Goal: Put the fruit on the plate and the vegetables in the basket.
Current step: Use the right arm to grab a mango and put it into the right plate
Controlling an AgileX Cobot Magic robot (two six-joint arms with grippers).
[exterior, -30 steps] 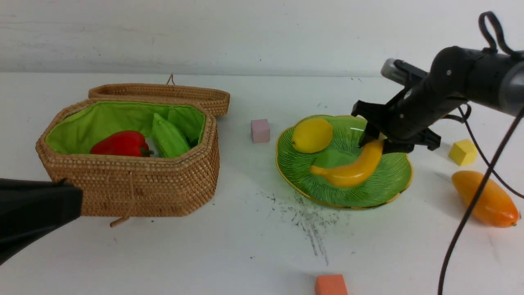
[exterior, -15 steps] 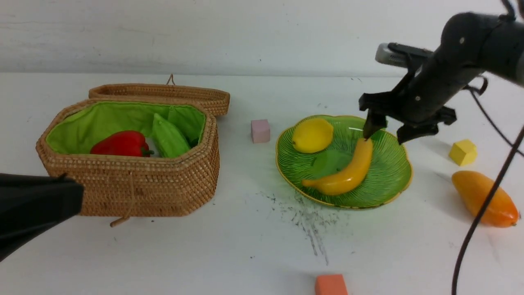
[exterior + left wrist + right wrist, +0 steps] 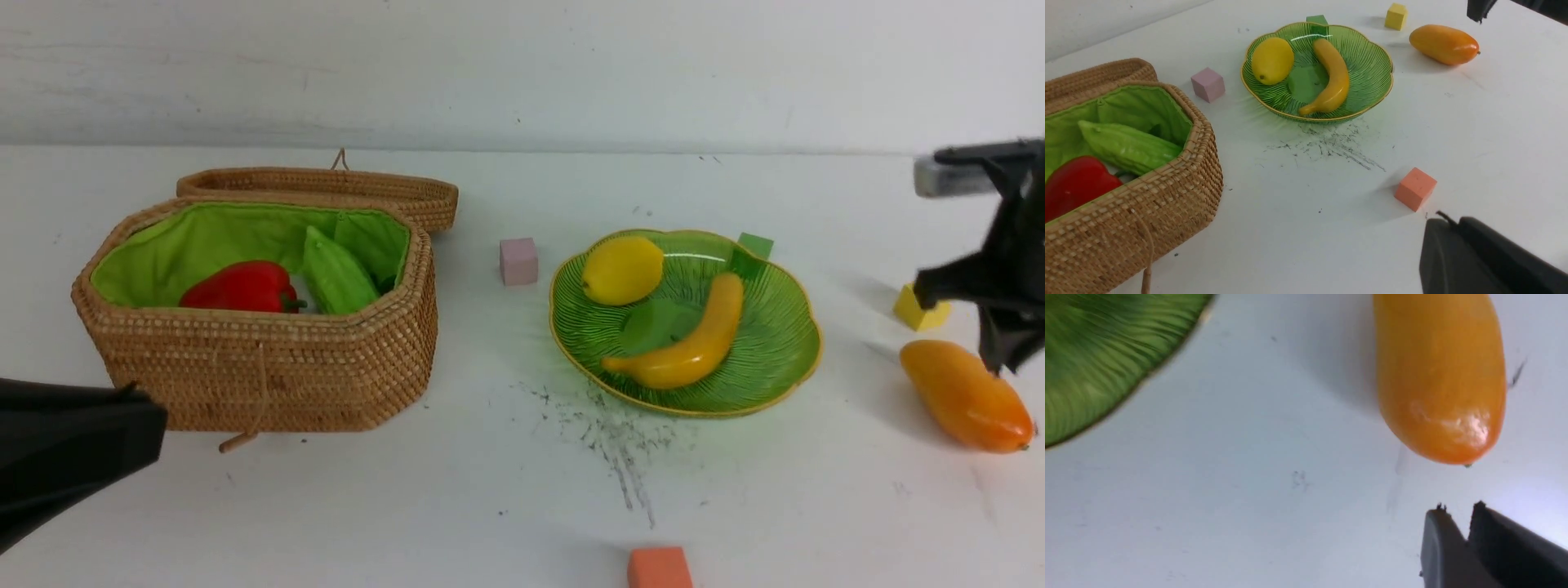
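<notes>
A lemon and a banana lie on the green plate. The mango lies on the table right of the plate. My right gripper hangs well above the table, by the mango's near end. In the right wrist view the mango is ahead of the right gripper, whose jaws stand a narrow gap apart with nothing between them. A red pepper and a green gourd rest in the open basket. My left gripper is shut and empty near the front left.
The basket's lid lies open behind it. Small cubes are scattered about: pink between basket and plate, green behind the plate, yellow behind the mango, orange at the front edge. Dark scuffs mark the table.
My right gripper let go of the banana, rose off the plate and swung right to near the mango, its jaws narrowing. The banana now lies flat on the plate. The left arm stayed still.
</notes>
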